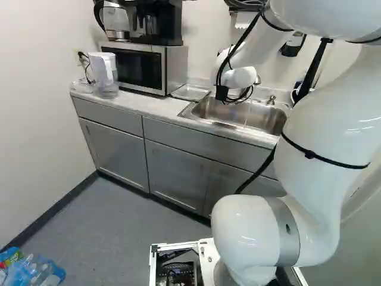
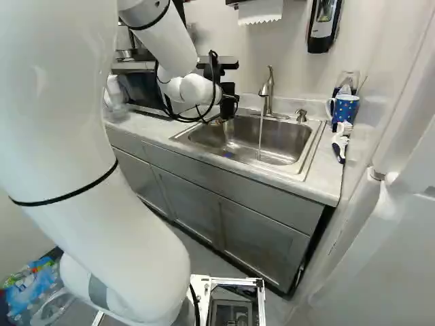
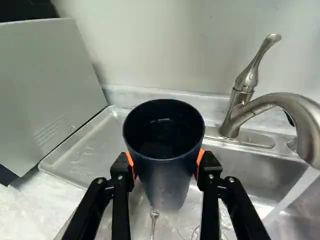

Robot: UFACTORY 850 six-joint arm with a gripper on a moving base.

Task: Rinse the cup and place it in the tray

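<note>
My gripper (image 2: 228, 103) hangs over the far-left part of the sink (image 2: 234, 146) in the right base view. In the wrist view the gripper (image 3: 166, 165) is shut on a dark navy cup (image 3: 167, 175), an orange pad against each side. The cup's round mouth shows, with a glint inside. Below the cup a thin trickle (image 3: 154, 220) is visible. A shallow metal tray (image 3: 87, 147) lies beside the sink, just beyond the cup. From the curved faucet (image 3: 250, 107), a stream of water (image 3: 295, 192) runs into the sink, apart from the cup.
Next to the tray stands a microwave (image 1: 143, 67), with a water pitcher (image 1: 105, 74) at its far side. The right base view shows a soap pump (image 2: 301, 115) and a blue patterned mug (image 2: 344, 109) behind and beside the sink. Bagged bottles (image 1: 36, 271) lie on the floor.
</note>
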